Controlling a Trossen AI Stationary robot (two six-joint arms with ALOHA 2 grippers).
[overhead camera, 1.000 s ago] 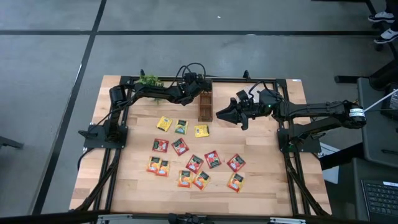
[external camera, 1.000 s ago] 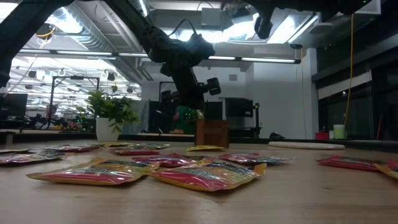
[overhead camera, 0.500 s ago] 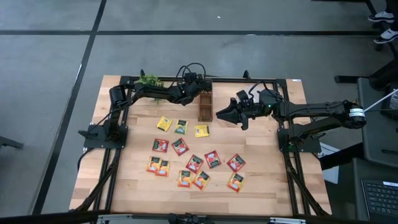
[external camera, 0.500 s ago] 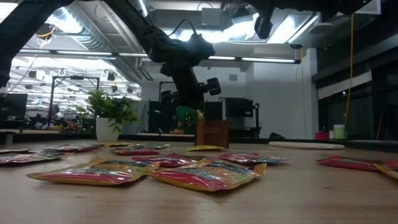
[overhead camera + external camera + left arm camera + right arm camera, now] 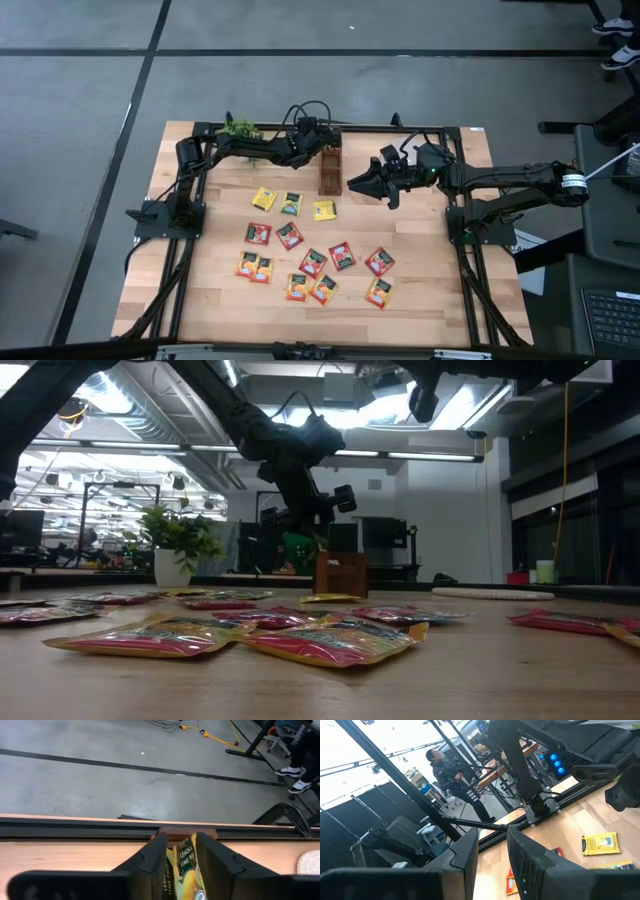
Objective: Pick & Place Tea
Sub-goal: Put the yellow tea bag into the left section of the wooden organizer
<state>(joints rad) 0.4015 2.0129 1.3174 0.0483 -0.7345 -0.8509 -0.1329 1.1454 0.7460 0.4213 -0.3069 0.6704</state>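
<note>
Currently, thirteen tea sachets [image 5: 313, 262] can be counted lying flat on the counter [image 5: 430, 300]: three yellow or green in the row nearest the wooden box [image 5: 330, 170], five red in the middle, and five orange nearest the front edge. Being square, they have no long axis, and they are turned at differing angles.

Two more sachets [image 5: 186, 865] are seen standing on edge between the fingers [image 5: 156, 862] of the left end effector [image 5: 180, 837], over the wooden box, with their lettering running upward. They are being let go.

The right end effector [image 5: 355, 185] is held beside the box, fingers parted and empty. One potted plant [image 5: 240, 130] stands at the back.
</note>
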